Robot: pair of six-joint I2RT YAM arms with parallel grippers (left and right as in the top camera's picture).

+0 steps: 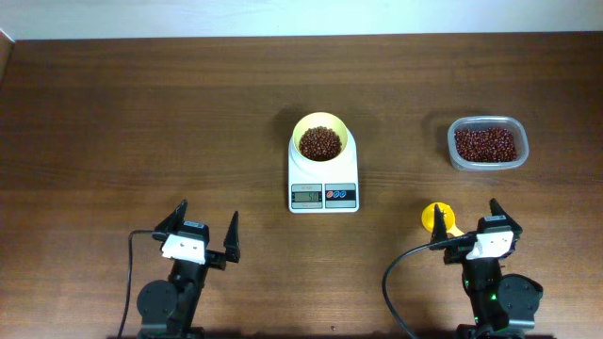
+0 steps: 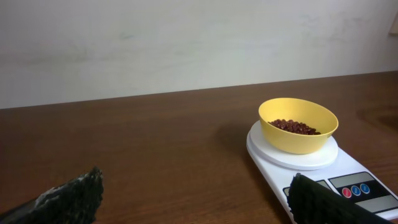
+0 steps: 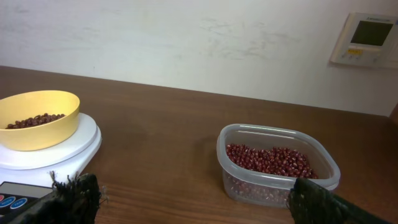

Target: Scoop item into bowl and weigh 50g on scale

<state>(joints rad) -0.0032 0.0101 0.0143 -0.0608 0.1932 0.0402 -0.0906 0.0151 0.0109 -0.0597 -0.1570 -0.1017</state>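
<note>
While left pincer point(image 1: 206, 224) and right pincer point(image 1: 468, 222) gape empty, loose beans point(image 1: 320, 143) look spill-prone; I'd grab the scoop point(image 1: 434, 217) handle.

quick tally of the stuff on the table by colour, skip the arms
yellow: 2 (bowl, scoop)
white: 1 (scale)
clear: 1 (container)
red-brown: 2 (beans in the bowl, beans in the container)
total: 6
</note>
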